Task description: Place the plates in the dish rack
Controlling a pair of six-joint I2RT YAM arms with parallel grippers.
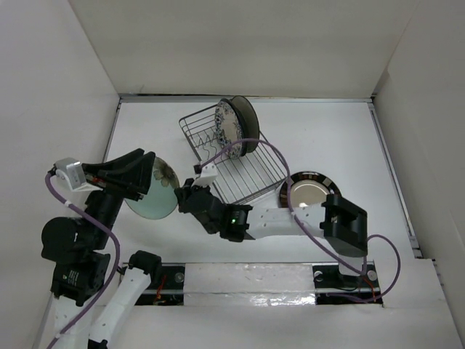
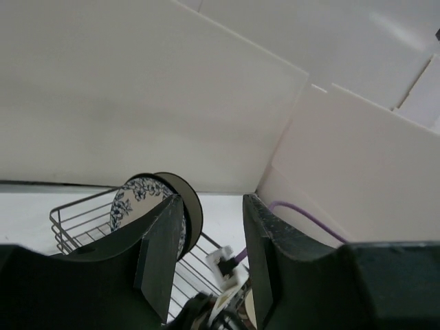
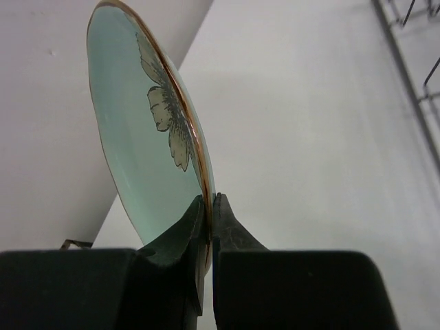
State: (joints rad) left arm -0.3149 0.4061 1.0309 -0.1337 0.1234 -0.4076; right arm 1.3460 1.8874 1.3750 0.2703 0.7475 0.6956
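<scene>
Plates are standing on edge at the far end of the dish rack (image 1: 243,174): the blue-floral white plate (image 1: 227,121) and, close behind it, a dark-rimmed plate (image 1: 248,123). The right claw (image 3: 210,205) is reaching across to the left and clenching the rim of the pale green plate (image 1: 154,193), which is being held tilted over the counter (image 1: 327,138), left of the rack and apart from it. The left claw (image 2: 212,203) is hovering at that plate's left side, its fingers partly open and grasping nothing. Another dark-rimmed cream plate (image 1: 309,190) is lying flat on the counter just right of the rack, beside the right arm.
</scene>
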